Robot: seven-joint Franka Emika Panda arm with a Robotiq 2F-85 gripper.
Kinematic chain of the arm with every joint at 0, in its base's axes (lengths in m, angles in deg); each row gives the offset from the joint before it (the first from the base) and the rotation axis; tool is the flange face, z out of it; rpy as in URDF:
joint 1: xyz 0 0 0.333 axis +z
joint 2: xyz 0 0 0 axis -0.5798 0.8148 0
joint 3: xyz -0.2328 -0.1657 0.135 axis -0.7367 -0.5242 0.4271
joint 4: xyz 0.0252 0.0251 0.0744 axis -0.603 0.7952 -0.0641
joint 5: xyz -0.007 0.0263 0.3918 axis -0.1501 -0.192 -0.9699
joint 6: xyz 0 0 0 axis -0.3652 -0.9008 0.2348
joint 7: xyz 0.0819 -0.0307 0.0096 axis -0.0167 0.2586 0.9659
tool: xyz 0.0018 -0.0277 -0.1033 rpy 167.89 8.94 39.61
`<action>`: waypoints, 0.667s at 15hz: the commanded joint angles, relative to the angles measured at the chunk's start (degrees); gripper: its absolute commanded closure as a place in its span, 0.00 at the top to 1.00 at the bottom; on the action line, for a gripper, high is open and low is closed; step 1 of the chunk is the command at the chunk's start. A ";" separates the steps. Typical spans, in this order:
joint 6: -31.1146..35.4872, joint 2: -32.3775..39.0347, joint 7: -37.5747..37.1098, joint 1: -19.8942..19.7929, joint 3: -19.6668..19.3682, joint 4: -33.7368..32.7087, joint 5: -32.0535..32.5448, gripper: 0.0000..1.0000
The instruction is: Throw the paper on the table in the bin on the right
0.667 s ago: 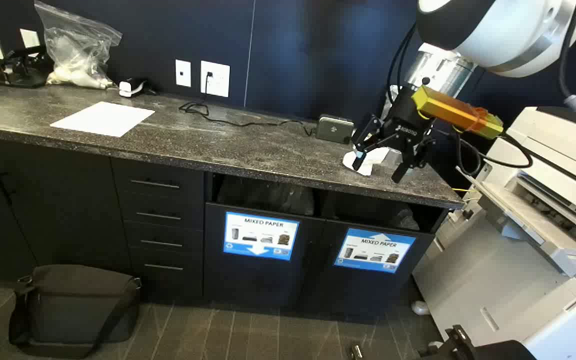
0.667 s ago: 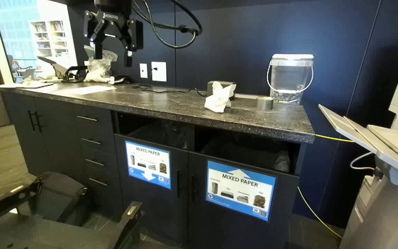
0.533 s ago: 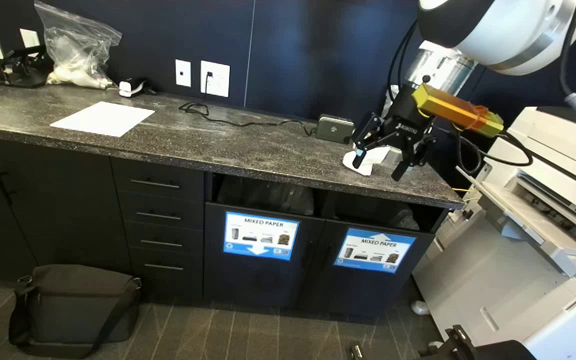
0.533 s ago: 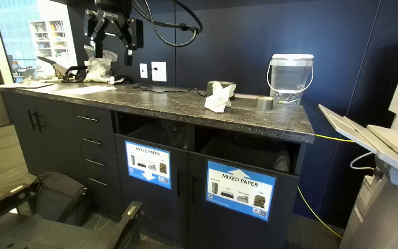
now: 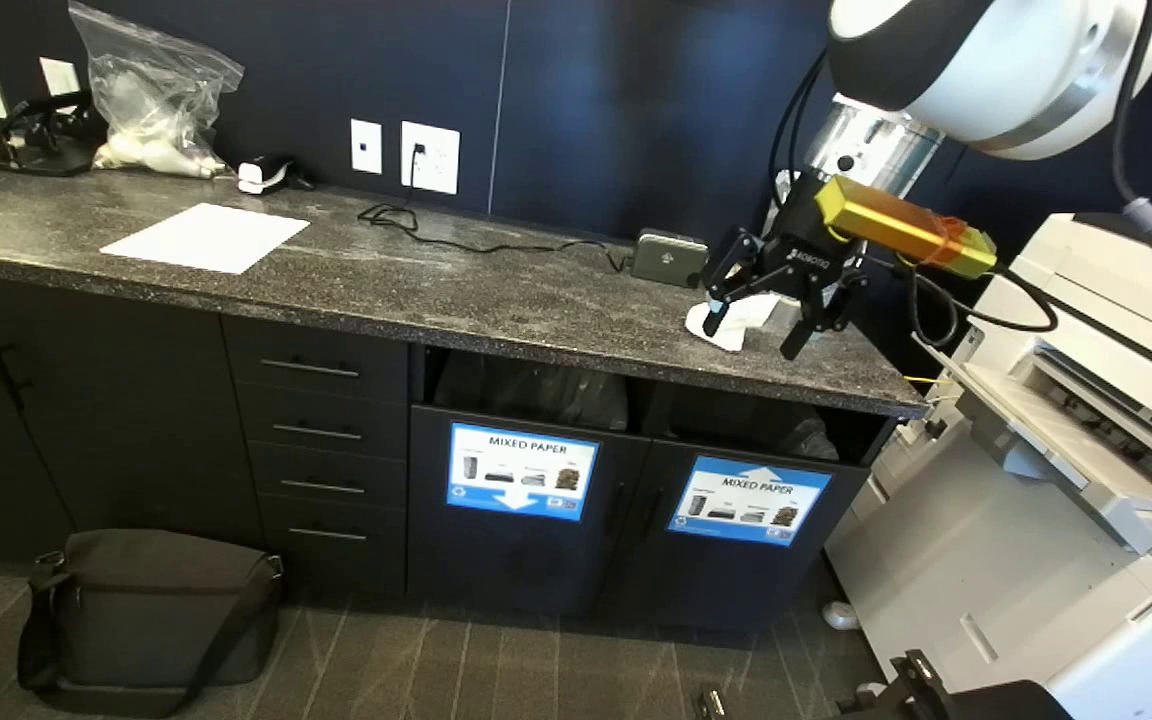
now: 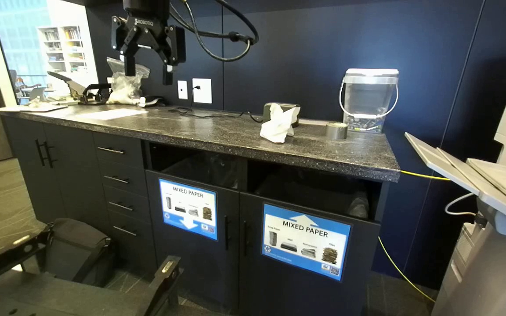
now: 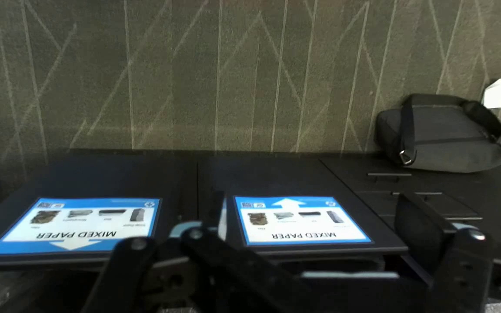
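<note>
The crumpled white paper [image 6: 277, 125] sits on the dark stone table [image 6: 218, 131], toward its right end. It also shows, partly hidden behind the gripper, in an exterior view [image 5: 733, 335]; it is out of the wrist view. My gripper [image 5: 753, 335] is open and empty, held in the air in front of and above the countertop; it hangs high in an exterior view [image 6: 149, 75]. In the wrist view the open gripper [image 7: 320, 219] has its fingers spread, with nothing between them. The right bin [image 6: 297, 281] has a blue-and-white label; its front also shows in the wrist view [image 7: 120, 174].
A small grey box [image 5: 669, 258] stands just behind the paper. A tape roll [image 6: 336, 131] and a clear bucket [image 6: 369, 98] are to its right. A flat white sheet [image 5: 206, 238] lies left. A printer [image 5: 1016, 560] stands beside the table's right end.
The arm and gripper have shifted slightly sideways, leftward in an exterior view and rightward in an exterior view. The gripper stays open. The paper and bins have not moved.
</note>
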 commanded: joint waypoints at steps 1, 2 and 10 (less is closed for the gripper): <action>12.90 3.90 -7.26 -1.91 2.76 -0.01 5.49 1.00; 16.55 6.02 -9.92 -2.48 3.11 -0.67 6.93 1.00; 29.12 27.51 -35.84 -7.60 -0.83 -16.56 28.83 1.00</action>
